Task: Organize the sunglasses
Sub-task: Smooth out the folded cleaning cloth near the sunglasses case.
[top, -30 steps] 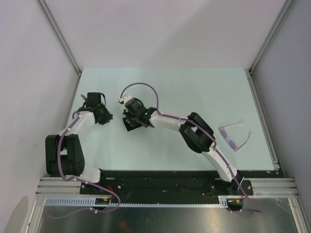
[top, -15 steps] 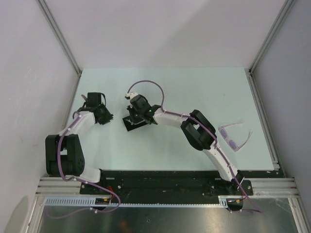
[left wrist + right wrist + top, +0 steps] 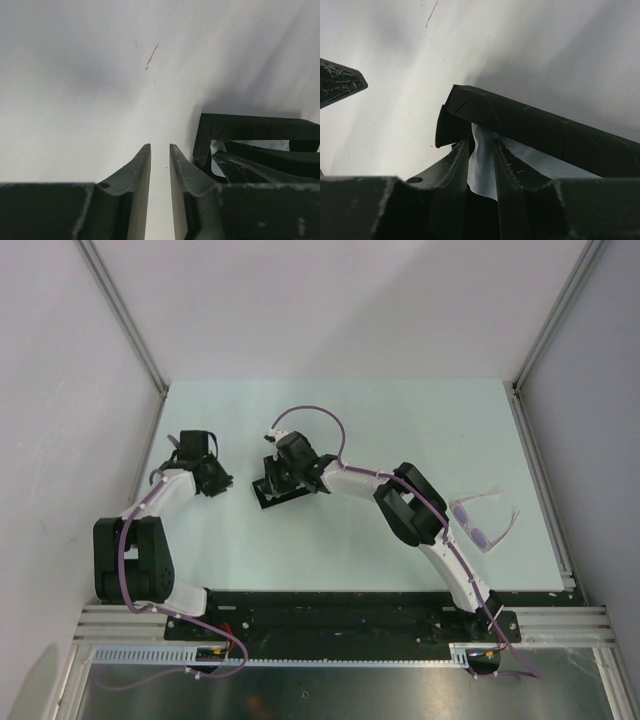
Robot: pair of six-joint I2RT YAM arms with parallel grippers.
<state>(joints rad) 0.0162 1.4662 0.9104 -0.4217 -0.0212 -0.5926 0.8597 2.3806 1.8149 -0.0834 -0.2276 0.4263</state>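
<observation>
The sunglasses [image 3: 486, 520], pink-framed with purple lenses, lie on the table at the right, far from both grippers. A black case [image 3: 270, 494] lies open at the table's middle. My right gripper [image 3: 274, 478] is at the case. In the right wrist view it [image 3: 481, 142] is partly open at a light blue cloth [image 3: 482, 165] under the case's raised lid [image 3: 545, 132]. My left gripper [image 3: 221, 481] sits just left of the case. In the left wrist view it [image 3: 160, 146] is nearly closed with nothing between the fingers, and the case [image 3: 250, 129] shows at its right.
Grey walls and metal rails [image 3: 540, 480] bound the pale green table [image 3: 400, 410] on three sides. The arm bases stand on the black rail [image 3: 330, 610] at the near edge. My right arm's elbow [image 3: 410, 510] rises close to the sunglasses.
My right wrist has shifted a little right and back over the case, and the case has turned slightly. The left arm and the sunglasses have not moved.
</observation>
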